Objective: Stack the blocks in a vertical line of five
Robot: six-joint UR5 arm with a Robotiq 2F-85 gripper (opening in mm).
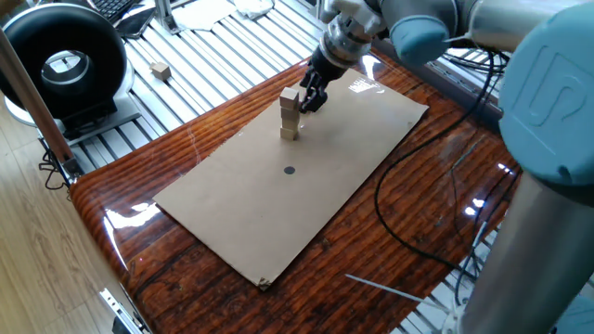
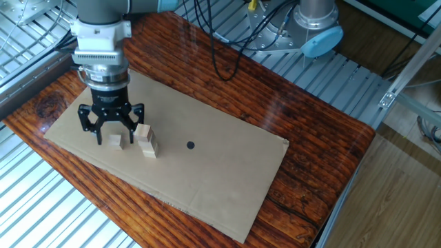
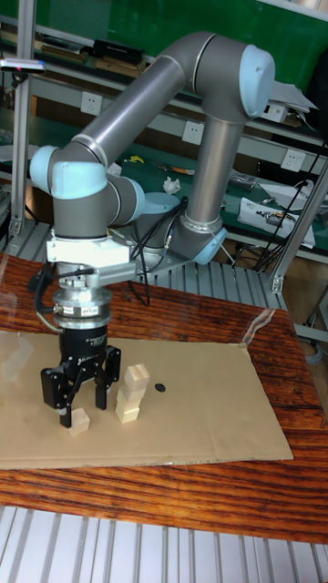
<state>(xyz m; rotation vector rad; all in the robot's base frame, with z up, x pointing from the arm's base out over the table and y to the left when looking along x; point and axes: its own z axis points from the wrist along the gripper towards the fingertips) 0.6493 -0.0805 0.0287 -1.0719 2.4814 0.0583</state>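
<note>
While the UR5 arm [image 3: 137, 118] is reaching down over the cardboard sheet [image 2: 207, 179], its gripper [image 2: 111, 135] is hanging with its fingers spread wide on either side of a single wooden block [image 2: 116, 140] that is lying flat on the sheet; the fingers are standing clear of the block's sides and are gripping nothing. Just beside that block, a stack of three blocks [image 2: 145, 140] is standing upright, its top cube turned slightly out of line with the two beneath. A small dark round spot [image 2: 190, 145] is showing on the sheet a little beyond the stack. Another block [image 1: 161, 70] is sitting well apart, on the metal slats beside the wooden table [image 1: 436, 176].
</note>
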